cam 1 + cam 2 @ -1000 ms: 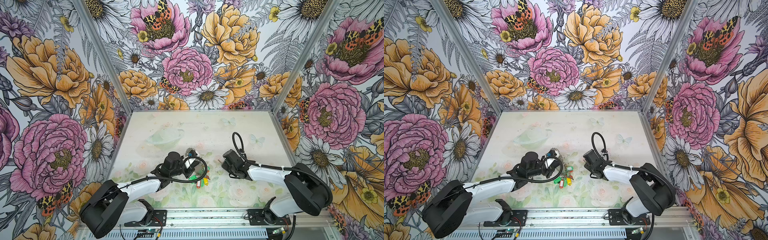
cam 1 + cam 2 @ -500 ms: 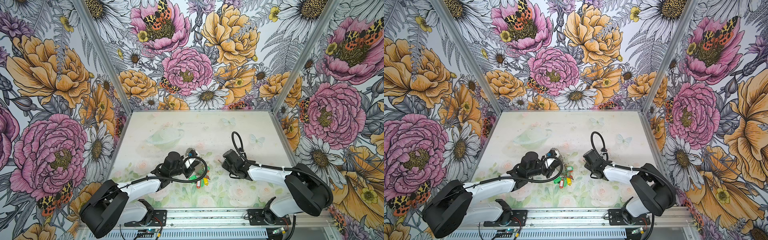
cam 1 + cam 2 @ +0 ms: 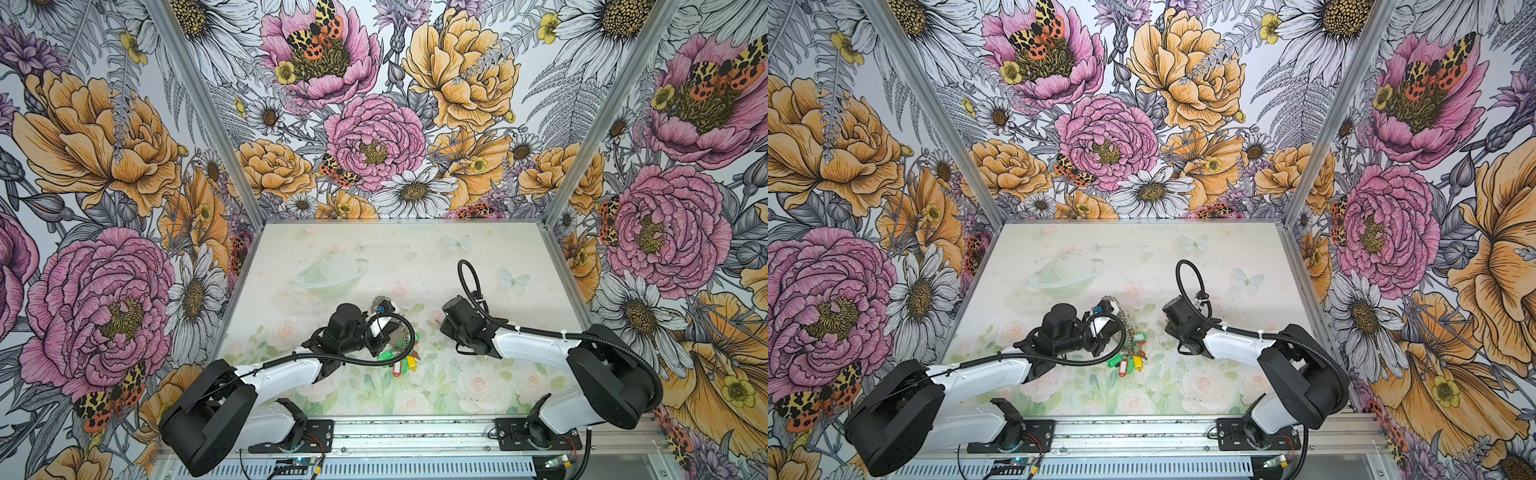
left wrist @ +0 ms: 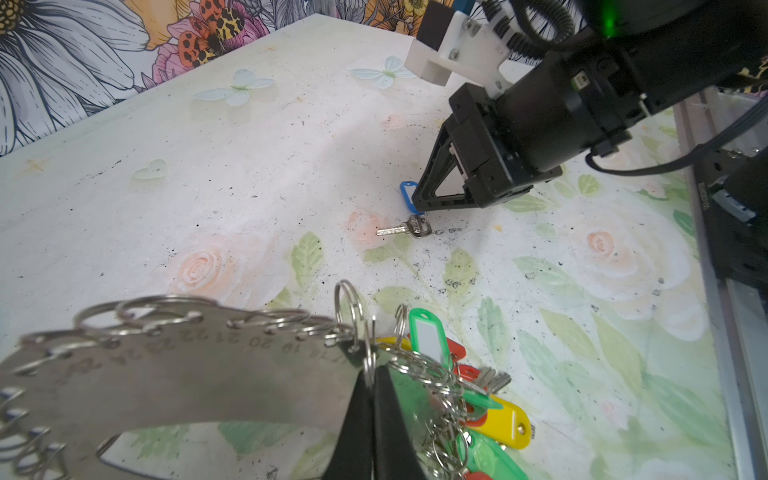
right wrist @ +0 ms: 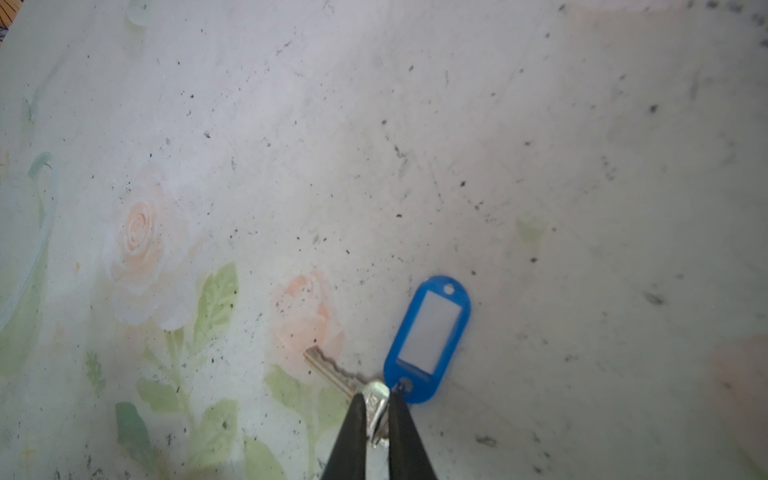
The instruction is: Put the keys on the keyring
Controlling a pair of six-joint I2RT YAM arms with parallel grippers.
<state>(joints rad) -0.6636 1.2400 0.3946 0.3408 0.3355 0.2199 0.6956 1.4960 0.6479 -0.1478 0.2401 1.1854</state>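
Note:
In the left wrist view my left gripper (image 4: 371,376) is shut on the edge of the keyring (image 4: 187,374), a flat grey band lined with small wire rings, held tilted just above the table. The keys (image 5: 332,370), one silvery key joined to a blue tag (image 5: 428,336), lie low on the table. My right gripper (image 5: 376,401) is slightly open around the key's head, which stands on edge between the fingers. The left wrist view also shows the key (image 4: 405,229) at the tips of the right gripper (image 4: 419,209). In both top views the right wrist hides the keys.
A bunch of keys with green, red and yellow tags (image 3: 399,363) (image 3: 1127,361) hangs from the keyring's near side and rests on the table (image 3: 478,386). Flowered walls close in three sides. A metal rail (image 3: 415,432) with both arm bases runs along the front.

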